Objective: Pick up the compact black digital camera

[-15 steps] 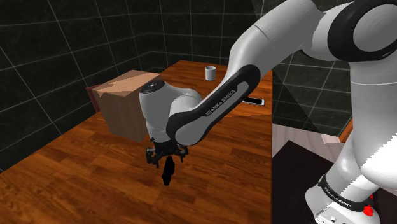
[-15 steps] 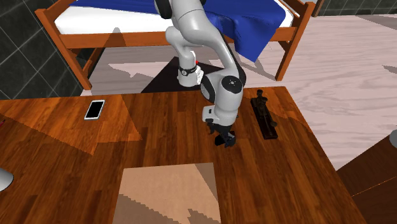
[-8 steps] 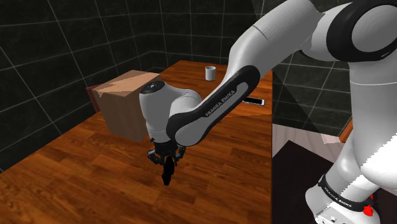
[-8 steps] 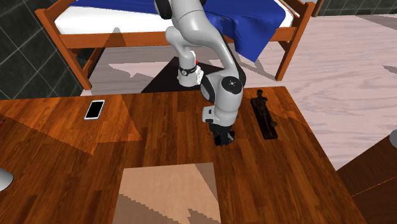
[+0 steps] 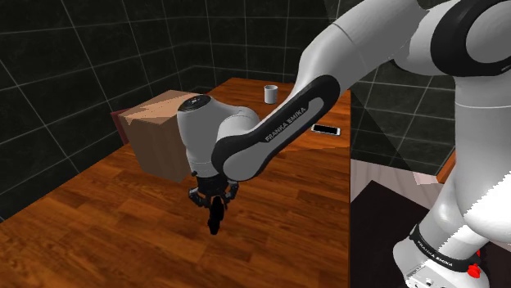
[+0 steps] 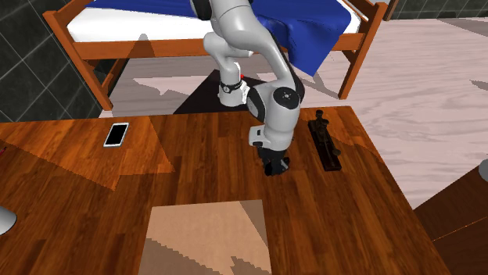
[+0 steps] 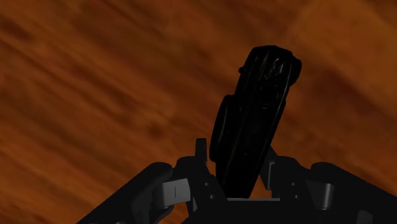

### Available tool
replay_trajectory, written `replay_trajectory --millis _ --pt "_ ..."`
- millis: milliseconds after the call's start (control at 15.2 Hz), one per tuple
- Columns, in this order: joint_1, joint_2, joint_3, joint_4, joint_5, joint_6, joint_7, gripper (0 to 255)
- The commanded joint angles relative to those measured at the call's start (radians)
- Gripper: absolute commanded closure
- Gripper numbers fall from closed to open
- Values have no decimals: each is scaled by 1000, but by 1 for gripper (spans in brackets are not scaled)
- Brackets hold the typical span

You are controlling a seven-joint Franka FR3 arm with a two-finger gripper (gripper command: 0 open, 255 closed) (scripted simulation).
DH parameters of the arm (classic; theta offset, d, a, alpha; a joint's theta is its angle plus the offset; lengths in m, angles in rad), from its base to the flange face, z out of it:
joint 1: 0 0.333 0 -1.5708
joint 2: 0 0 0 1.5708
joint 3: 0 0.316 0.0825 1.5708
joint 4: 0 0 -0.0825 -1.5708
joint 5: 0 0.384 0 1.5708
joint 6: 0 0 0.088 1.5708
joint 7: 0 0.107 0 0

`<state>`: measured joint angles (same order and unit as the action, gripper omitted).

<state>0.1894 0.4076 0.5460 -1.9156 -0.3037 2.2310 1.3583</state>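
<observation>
Shoulder view: the gripper [image 5: 214,203] hangs low over the wooden table [image 5: 106,221], on the near side of the cardboard box [image 5: 156,131], with the black camera [image 5: 214,222] projecting beneath it. We cannot tell from here whether its lower end touches the wood. A white cup [image 5: 269,93] and a phone [image 5: 325,129] lie well apart from it at the far end.

Second exterior view: the gripper stands near the table's middle, between the box and a dark statuette [image 6: 326,141] toward this view's right. The camera merges with the black gripper here.

Wrist view: the fingers [image 7: 201,159] are clamped on one end of the camera, and its body juts out beyond them at a tilt.

We judge it rigid, light and smooth-cased, hence slippery, with a lens liable to damage. A hold across the flat faces nearer mid-body would, in our opinion, resist swinging better than this end grip.
</observation>
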Motion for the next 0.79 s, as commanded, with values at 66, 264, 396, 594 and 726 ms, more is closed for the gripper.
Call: replay_trajectory --millis 66,264,396,594,726 --pt "-7 -23 9 10 18 -30 -12 255" --pt "-13 -46 18 23 35 -61 -24 255" --pt "-17 -60 23 32 46 -83 -31 255" --pt "-21 -81 30 48 62 -115 -42 255" --pt "-22 -82 30 48 62 -117 -42 255"
